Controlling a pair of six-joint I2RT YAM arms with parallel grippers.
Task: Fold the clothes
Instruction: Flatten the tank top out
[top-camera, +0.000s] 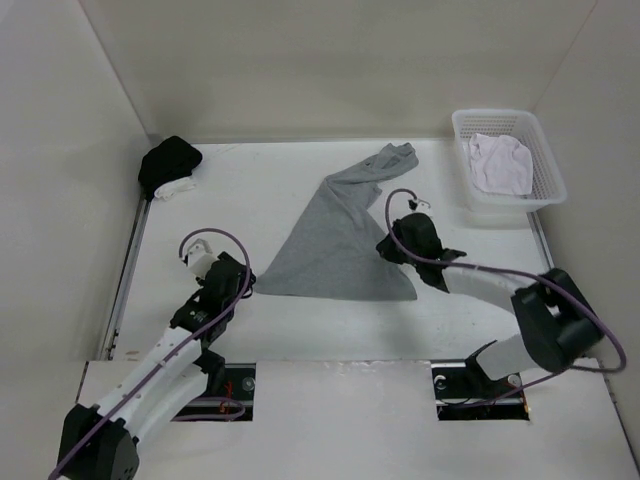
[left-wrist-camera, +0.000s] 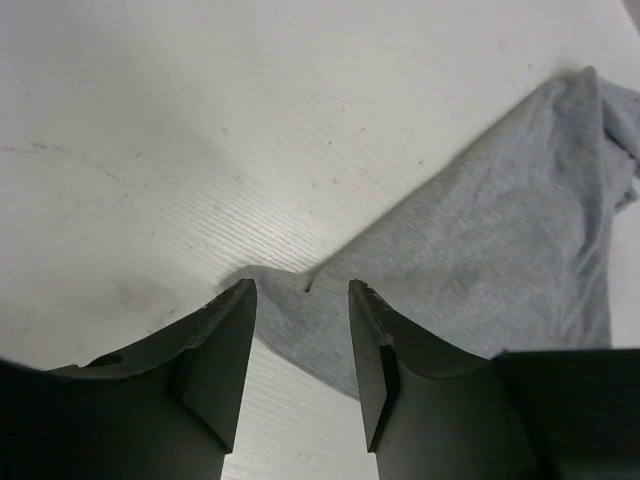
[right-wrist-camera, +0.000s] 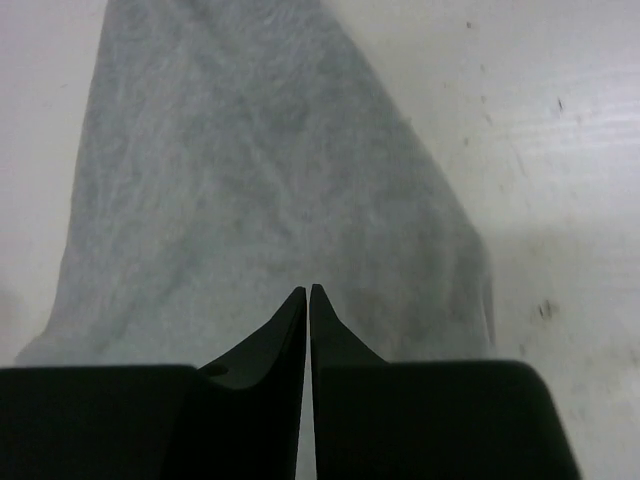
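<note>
The clothes (top-camera: 340, 235), a single heather-grey knit garment, lie flat on the white table (top-camera: 250, 190), which spreads out on every side of them. The garment forms a rough triangle, with its wide edge nearest the arms and a narrow, bunched end at the far side. The left arm (top-camera: 160, 370) reaches in towards the near left corner of the clothes. The right arm (top-camera: 500, 290) curves in from the other side to their right edge. Well off to the right of the clothes' far end stands a white plastic basket (top-camera: 500, 205), and a crumpled white cloth (top-camera: 500, 162) sits inside it. Far to the left of the clothes, a black-and-white fabric bundle (top-camera: 170, 167) sits against the wall. The left gripper (left-wrist-camera: 300, 285) is released, its jaws parted, with the grey corner lying just ahead between them. The right gripper (right-wrist-camera: 308, 290) is clenched over the grey fabric, its tips almost meeting. Whether any cloth is pinched between them cannot be told.
</note>
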